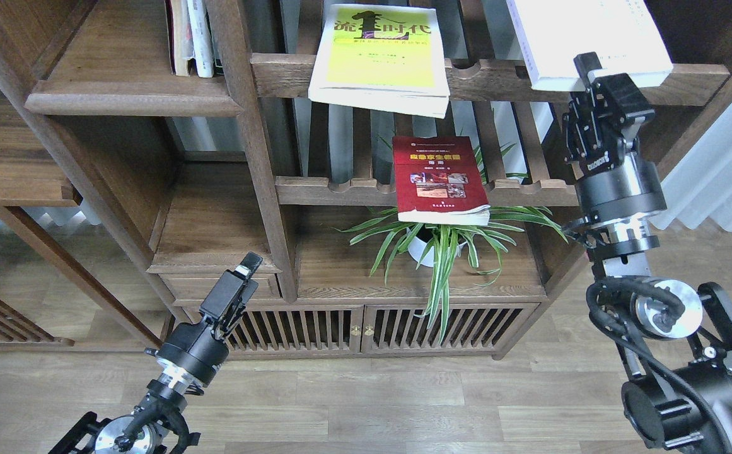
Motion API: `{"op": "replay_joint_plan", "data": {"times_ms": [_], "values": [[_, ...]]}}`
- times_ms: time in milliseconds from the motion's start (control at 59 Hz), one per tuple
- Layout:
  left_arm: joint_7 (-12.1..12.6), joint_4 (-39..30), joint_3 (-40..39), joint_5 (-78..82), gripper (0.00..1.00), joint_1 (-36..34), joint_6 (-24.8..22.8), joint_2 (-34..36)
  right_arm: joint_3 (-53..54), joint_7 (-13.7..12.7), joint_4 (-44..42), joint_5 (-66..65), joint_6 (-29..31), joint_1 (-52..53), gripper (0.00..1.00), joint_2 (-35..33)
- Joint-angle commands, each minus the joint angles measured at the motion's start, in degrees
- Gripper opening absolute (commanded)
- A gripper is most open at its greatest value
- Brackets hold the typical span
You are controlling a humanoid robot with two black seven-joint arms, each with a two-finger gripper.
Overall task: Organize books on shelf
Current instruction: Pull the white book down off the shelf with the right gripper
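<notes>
The yellow-green book (378, 57) with black characters lies on the upper slatted rack, its front edge hanging over the rail. The dark red book (439, 180) lies on the lower rack, also overhanging. The pale lavender-white book (586, 34) rests at the top right. My right gripper (592, 70) is raised to that book's near edge, with one finger over the edge, and looks shut on it. My left gripper (247, 268) hangs low in front of the cabinet, empty, and its fingers cannot be told apart. The solid dark brown shelf (132, 94) is at the upper left.
Thin cream and white-spined books (192, 38) stand at the right end of the solid shelf. A potted spider plant (441, 246) sits below the red book. A wooden upright post (258, 145) separates the solid shelf from the racks. A slatted cabinet door (315, 328) is at the bottom.
</notes>
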Motion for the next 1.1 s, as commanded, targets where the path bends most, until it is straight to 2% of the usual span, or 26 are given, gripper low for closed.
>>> {"op": "replay_joint_plan", "data": {"times_ms": [0, 559, 1085], "values": [[-0.08, 0.24, -0.19, 0.07, 1.00, 0.02, 0.00, 0.00, 0.05, -0.01, 0.03, 0.00, 2.80, -2.06, 0.06, -0.09], [0.00, 0.67, -0.28, 0.07, 1.00, 0.28, 0.00, 0.00, -0.13, -0.01, 0.20, 0.00, 16.87, -12.17, 0.05, 0.26], [0.00, 1.11, 0.24, 0.07, 1.00, 0.28, 0.00, 0.00, -0.13, -0.01, 0.20, 0.17, 17.01, -27.55, 0.05, 0.79]]}}
